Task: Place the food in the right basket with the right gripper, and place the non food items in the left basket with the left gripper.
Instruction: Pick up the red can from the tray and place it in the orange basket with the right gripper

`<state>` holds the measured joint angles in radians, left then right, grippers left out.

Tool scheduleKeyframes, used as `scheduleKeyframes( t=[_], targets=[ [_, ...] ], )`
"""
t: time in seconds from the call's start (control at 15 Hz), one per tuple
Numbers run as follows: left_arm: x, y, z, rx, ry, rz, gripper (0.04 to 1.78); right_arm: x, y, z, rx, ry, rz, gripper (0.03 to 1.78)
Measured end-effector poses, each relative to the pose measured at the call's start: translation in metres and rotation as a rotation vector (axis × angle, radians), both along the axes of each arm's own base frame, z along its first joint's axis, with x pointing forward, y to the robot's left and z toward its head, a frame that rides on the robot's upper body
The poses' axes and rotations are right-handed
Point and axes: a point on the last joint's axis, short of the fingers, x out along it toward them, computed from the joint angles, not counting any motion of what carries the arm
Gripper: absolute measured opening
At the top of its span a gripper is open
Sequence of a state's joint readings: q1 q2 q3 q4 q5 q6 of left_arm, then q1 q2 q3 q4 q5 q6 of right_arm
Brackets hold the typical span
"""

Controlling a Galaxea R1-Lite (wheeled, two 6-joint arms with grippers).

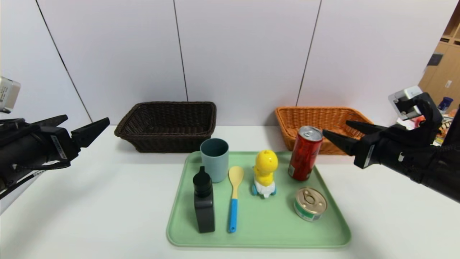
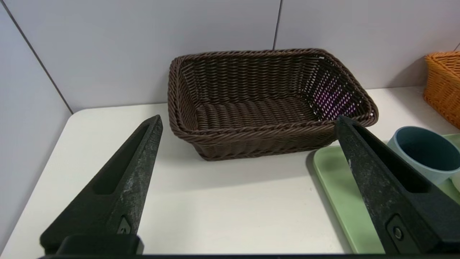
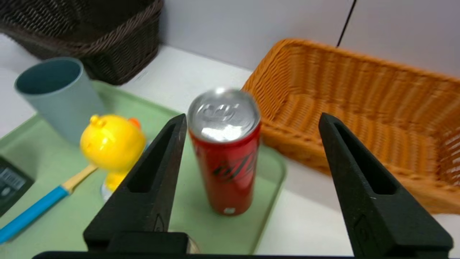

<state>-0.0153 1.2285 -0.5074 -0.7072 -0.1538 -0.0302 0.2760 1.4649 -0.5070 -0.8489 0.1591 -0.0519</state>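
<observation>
On the green tray (image 1: 273,223) stand a red drink can (image 1: 304,153), a short gold-lidded tin (image 1: 310,204), a grey-blue cup (image 1: 214,159), a black bottle (image 1: 203,201), a blue-handled wooden spoon (image 1: 234,192) and a yellow duck toy (image 1: 265,172). My right gripper (image 1: 335,127) hangs open just right of the can's top, holding nothing. In the right wrist view the can (image 3: 224,154) stands ahead, between the spread fingers (image 3: 252,116). My left gripper (image 1: 87,119) is open at the far left, pointing at the dark brown basket (image 2: 273,136).
The dark brown basket (image 1: 167,126) sits behind the tray's left end. The orange basket (image 1: 316,118) sits behind its right end, close to the can. White wall panels close off the table's back edge.
</observation>
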Motion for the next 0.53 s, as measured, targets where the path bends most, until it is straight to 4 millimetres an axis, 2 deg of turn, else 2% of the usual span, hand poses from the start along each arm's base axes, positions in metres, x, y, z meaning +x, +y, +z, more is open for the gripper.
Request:
scheduleKeyframes(
  t=[0.27, 0.53],
  targets=[
    [0.006, 0.0, -0.01, -0.005, 0.036, 0.004, 1.69, -0.006, 0.004, -0.019, 0.038, 0.059, 0.023, 1.46],
    [0.016, 0.0, -0.019, -0.004, 0.033, 0.002, 1.69, 0.005, 0.009, -0.035, 0.04, 0.057, 0.028, 1.56]
  ],
)
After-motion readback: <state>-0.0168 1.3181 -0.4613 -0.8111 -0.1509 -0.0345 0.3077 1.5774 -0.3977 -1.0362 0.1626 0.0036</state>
